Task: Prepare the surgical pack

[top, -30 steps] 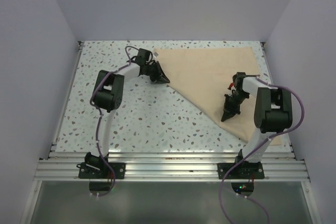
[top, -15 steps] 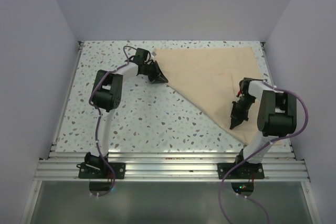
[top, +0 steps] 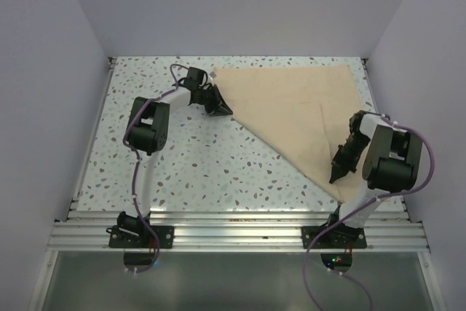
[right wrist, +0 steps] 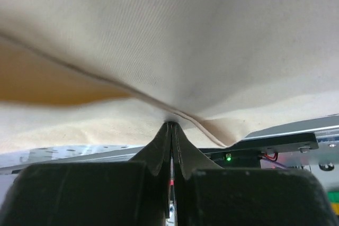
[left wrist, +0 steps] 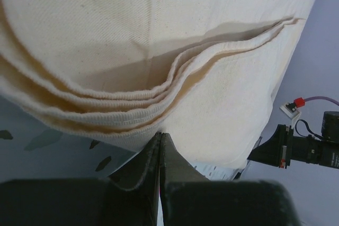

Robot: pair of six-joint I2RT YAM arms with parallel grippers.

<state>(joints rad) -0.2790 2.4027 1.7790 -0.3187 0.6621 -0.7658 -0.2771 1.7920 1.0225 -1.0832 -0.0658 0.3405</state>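
Cloth sheet (top: pixel 298 107): tan, folded into a triangle, upper right of the speckled table (top: pixel 189 172).
Left gripper (top: pixel 227 110): pinched tight on the sheet's layered left edge.
Right gripper (top: pixel 336 175): pinched tight on its lower-right edge.

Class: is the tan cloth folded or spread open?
Folded: the cloth lies as a triangle; left wrist view shows several stacked edges.

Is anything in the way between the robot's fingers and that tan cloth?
Nothing visible stands between them. The left gripper is pinched shut on the layered far-left edge of the tan cloth, and the right gripper is pinched shut on the edge by its near corner.
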